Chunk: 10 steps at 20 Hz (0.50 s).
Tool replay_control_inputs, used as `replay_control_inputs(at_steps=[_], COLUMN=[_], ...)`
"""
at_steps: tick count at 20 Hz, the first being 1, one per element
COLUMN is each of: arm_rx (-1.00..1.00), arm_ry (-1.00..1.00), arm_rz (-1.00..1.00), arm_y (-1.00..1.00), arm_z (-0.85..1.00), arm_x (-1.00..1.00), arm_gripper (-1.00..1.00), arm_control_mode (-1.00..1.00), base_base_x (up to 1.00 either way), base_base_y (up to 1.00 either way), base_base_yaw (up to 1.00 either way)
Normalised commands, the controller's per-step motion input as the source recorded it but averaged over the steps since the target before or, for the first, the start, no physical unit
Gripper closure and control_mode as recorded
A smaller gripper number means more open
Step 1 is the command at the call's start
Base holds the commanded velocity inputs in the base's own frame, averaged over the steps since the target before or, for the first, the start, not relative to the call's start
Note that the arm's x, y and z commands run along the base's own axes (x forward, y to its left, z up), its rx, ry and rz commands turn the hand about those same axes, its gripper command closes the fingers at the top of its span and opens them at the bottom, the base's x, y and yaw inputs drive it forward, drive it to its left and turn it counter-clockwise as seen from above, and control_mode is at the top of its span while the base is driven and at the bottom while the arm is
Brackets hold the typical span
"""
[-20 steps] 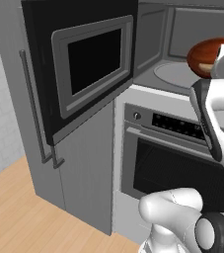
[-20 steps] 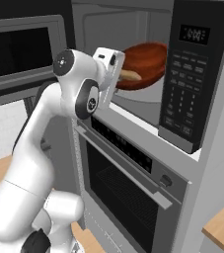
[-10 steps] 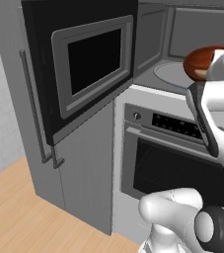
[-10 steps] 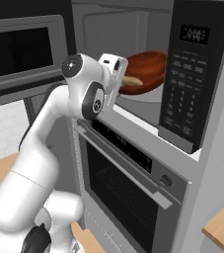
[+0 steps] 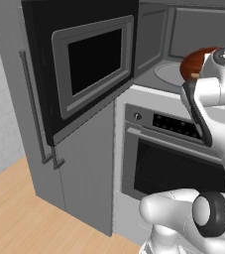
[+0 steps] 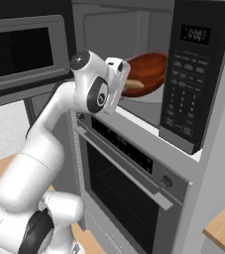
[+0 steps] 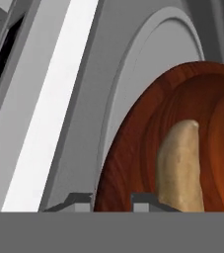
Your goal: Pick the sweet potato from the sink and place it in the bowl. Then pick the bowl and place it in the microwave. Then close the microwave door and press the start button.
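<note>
My gripper [image 7: 112, 202] is shut on the near rim of the reddish-brown bowl [image 6: 149, 73] and holds it tilted over the pale turntable [image 7: 133, 74] inside the open microwave [image 6: 134, 34]. The tan sweet potato [image 7: 180, 168] lies in the bowl [image 7: 133, 148], close to my fingers. From the left base view, the bowl [image 5: 196, 62] peeks out behind my wrist, above the turntable [image 5: 167, 73]. The microwave door [image 5: 84, 64] stands swung wide open to the left. The black control panel [image 6: 191, 74] is on the right. The sink is out of view.
An oven [image 5: 173, 158] with a dark glass door and a bar handle [image 6: 129, 168] sits directly under the microwave. A tall grey cabinet with a vertical handle [image 5: 32, 109] stands to the left, above a wooden floor [image 5: 15, 218].
My arm has carried the bowl lower and farther into the microwave cavity, towards the turntable. The grip on the bowl is unchanged.
</note>
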Motion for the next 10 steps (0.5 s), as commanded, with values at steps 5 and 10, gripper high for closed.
replay_control_inputs(at_steps=[5,10], arm_rx=[0.0,-0.04], arm_ry=[0.01,-0.2], arm_rz=[0.02,0.01], arm_y=[-0.03,0.0], arm_z=[-0.04,-0.06], arm_x=[0.16,0.02], arm_gripper=[1.0,-1.0], arm_control_mode=[-1.0,-1.0], base_base_x=[0.0,0.0], base_base_y=[0.0,0.0], base_base_yaw=[0.0,0.0])
